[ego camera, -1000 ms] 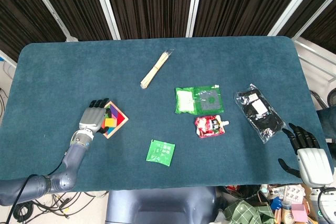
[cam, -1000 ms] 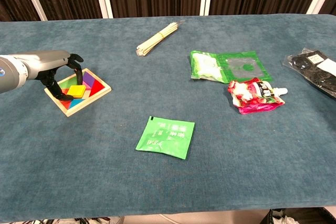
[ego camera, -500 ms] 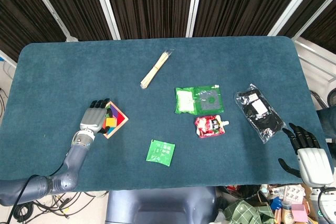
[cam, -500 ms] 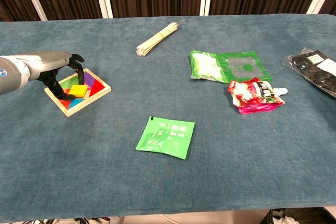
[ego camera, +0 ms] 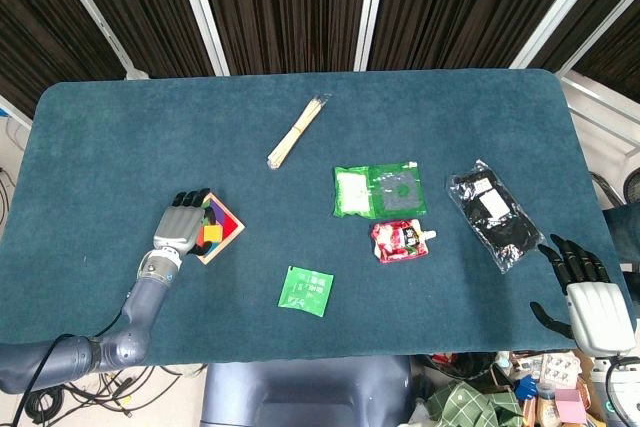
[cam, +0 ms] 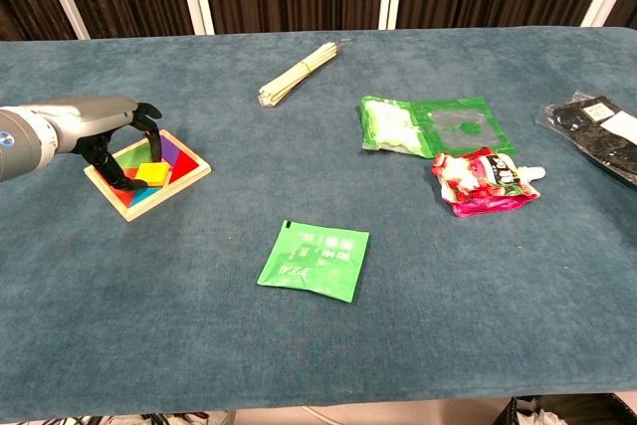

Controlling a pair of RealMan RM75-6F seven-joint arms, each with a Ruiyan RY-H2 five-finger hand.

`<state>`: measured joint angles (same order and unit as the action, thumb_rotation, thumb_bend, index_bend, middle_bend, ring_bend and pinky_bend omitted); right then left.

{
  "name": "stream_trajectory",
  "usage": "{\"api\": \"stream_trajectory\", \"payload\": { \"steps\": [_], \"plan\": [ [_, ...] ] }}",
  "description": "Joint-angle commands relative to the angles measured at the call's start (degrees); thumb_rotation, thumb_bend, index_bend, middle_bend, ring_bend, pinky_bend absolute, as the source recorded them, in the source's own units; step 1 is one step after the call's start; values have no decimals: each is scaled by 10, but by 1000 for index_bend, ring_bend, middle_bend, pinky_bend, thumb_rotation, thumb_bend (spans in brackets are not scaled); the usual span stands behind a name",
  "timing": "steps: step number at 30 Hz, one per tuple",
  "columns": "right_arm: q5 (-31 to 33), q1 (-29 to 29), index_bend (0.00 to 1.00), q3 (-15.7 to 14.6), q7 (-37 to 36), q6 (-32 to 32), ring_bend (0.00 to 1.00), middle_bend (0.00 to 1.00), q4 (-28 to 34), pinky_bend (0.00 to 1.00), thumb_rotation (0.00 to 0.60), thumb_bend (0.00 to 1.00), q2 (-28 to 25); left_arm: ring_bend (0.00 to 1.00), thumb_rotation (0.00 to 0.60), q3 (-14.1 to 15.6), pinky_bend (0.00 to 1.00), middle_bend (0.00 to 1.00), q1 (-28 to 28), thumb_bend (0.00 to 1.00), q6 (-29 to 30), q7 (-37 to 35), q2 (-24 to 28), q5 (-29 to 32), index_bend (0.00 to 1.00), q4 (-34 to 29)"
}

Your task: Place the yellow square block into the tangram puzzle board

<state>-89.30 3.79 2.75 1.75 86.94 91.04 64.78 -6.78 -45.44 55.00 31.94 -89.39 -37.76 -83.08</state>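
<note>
The yellow square block (cam: 150,173) still sat raised on the tangram puzzle board (cam: 188,175) beneath the left hand (cam: 111,124)'s curled fingertips, not yet seated; contact was unclear.

The table (cam: 418,325) is covered with a matt teal cloth that looks a little rough, like felt. The board (cam: 147,174) has a pale wooden frame, and the coloured pieces inside it look smooth and painted; the yellow block (cam: 151,172) is the same. The left hand (cam: 105,122) has a grey metallic shell and black matt fingers. At 1 to 2 o'clock from the board, the sticks (cam: 297,74) look like bare light wood. The green packets (cam: 433,126) and the red pouch (cam: 486,180) are glossy plastic.
</note>
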Motion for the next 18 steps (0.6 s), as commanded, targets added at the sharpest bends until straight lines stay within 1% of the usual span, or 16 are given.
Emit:
{"api": "stream_trajectory", "payload": {
  "steps": [1,14,18],
  "plan": [
    [0,0,147,0,0,0,72,40,0,129,600,164,0,0,600,0,0,0,0,308,-1,0,0,-1,407,-2],
    [1,0,147,1,0,0,73,40,0,128,600,164,0,0,600,3,0,0,2,308,10,11,8,-1,409,-25],
    [1,0,147,1,-1,1,72,40,0,128,600,164,0,0,600,2,0,0,3,309,18,11,11,-5,379,-32]
  ]
}}
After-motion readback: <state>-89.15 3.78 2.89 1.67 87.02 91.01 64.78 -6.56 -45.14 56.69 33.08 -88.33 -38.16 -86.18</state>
